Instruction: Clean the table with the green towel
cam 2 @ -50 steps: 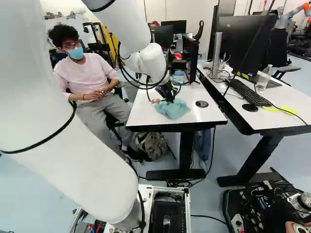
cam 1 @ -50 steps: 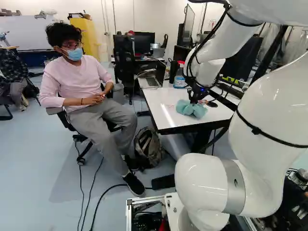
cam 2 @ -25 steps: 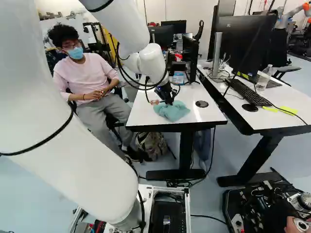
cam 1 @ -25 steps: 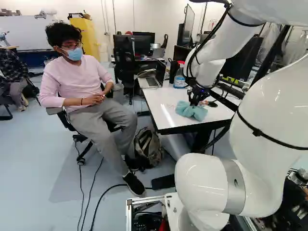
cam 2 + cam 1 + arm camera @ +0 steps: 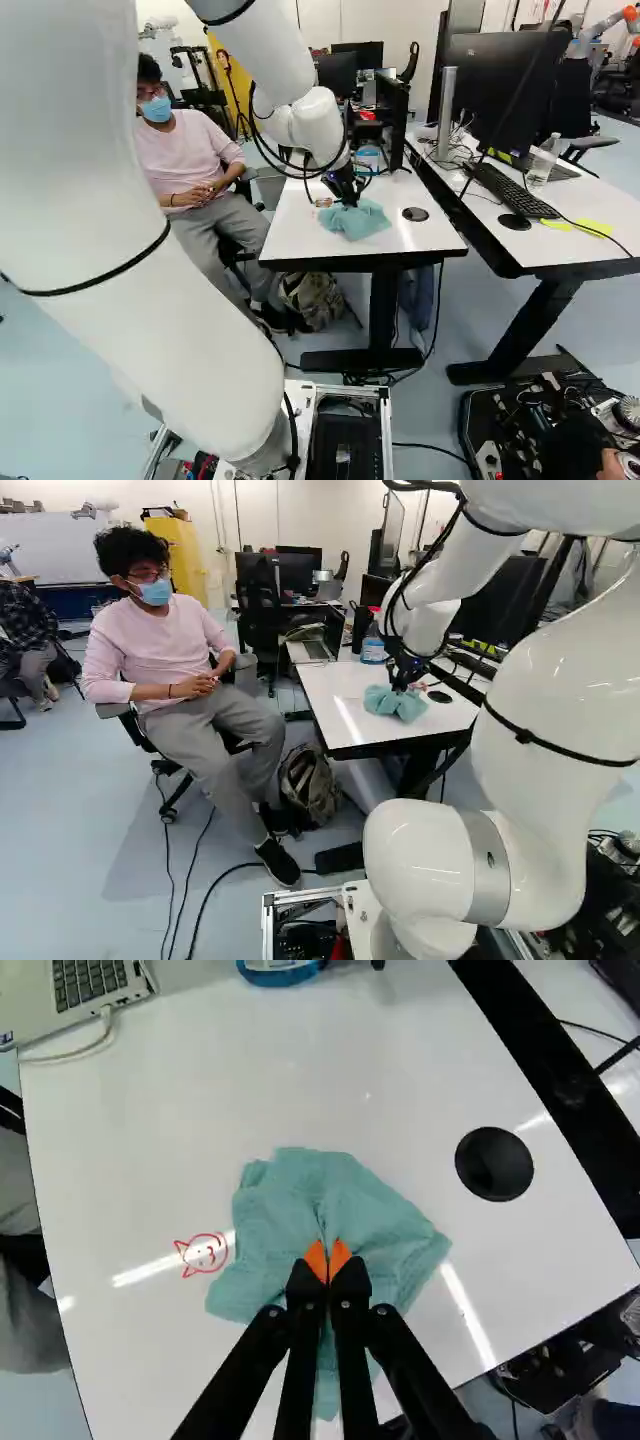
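Observation:
On the white table (image 5: 420, 231), my gripper (image 5: 350, 202) stands over the green towel (image 5: 357, 221). The wrist view shows the gripper (image 5: 328, 1260) with its orange pads together, pinching a fold of the towel (image 5: 375, 1210) between them. The cloth lies spread and creased around the fingertips, part of it under the fingers. A small red drawing (image 5: 203, 1253) of a face is on the table top right beside the towel's edge.
A laptop (image 5: 85, 990) and a blue-based bottle (image 5: 373, 645) stand farther back on the table. A round black disc (image 5: 494, 1164) is beside the towel. A second desk with a keyboard (image 5: 512, 190) adjoins. A person sits beside the table. Another robot (image 5: 600, 32) stands far back.
The arm has shifted slightly against its lowest joint, and the gripper with the towel has moved a little over the table. The grip looks the same.

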